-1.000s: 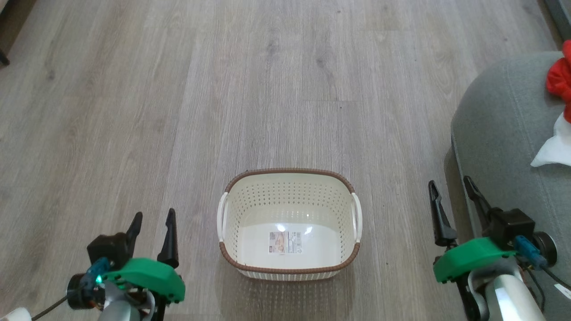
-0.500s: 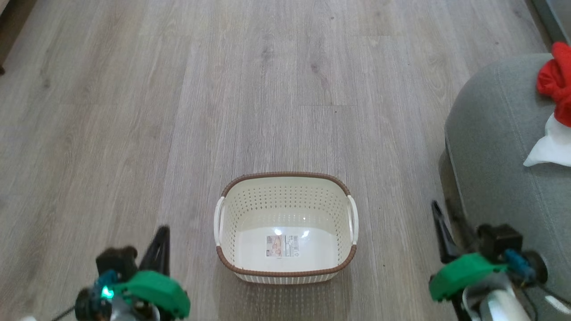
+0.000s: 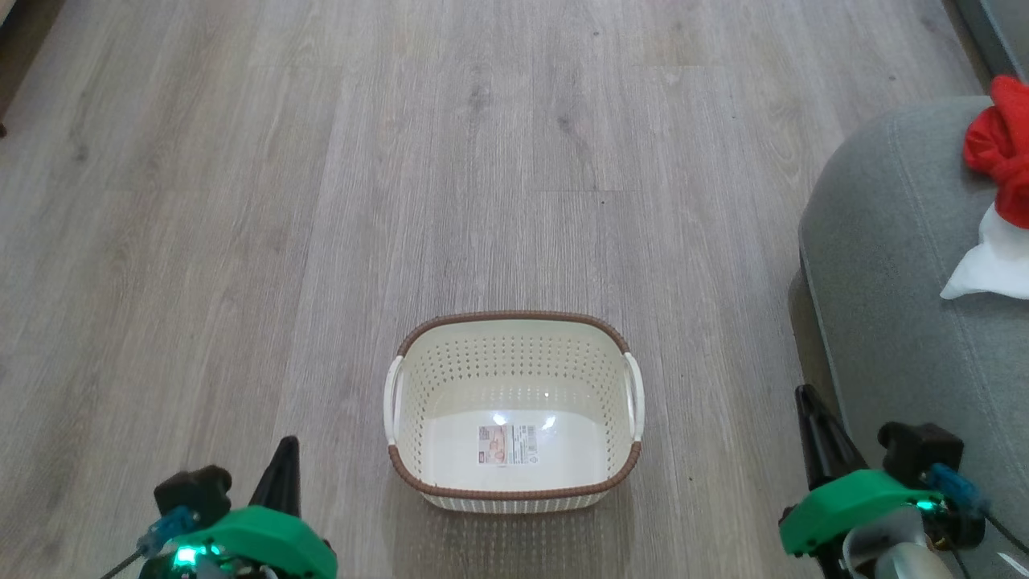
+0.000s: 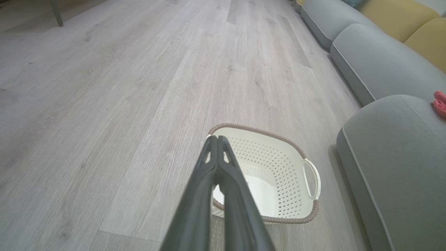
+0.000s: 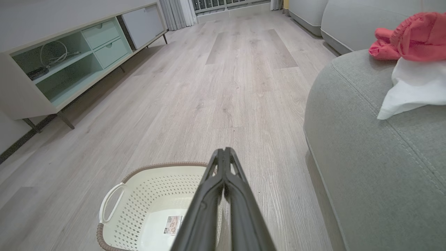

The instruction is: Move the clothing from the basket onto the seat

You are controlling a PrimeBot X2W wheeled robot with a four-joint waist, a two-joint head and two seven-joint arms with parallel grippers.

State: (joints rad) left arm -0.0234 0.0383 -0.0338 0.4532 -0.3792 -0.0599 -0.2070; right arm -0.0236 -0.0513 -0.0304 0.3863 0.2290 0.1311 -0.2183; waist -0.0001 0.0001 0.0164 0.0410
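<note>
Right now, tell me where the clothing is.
The clothing lies on the seat at the head view's right edge, to the right of the basket.

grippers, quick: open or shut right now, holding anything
left gripper: closed, holding nothing
right gripper: closed, holding nothing

Grey wood-plank floor [image 3: 450, 161], low white cabinet [image 5: 104, 45] on dark legs, yellow cushions [image 4: 393, 15]

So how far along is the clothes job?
Looks finished. The basket holds just its label, and the red and white clothing lies on the seat. In hand: nothing, the left gripper and right gripper are shut and empty. Nothing visible is left.
</note>
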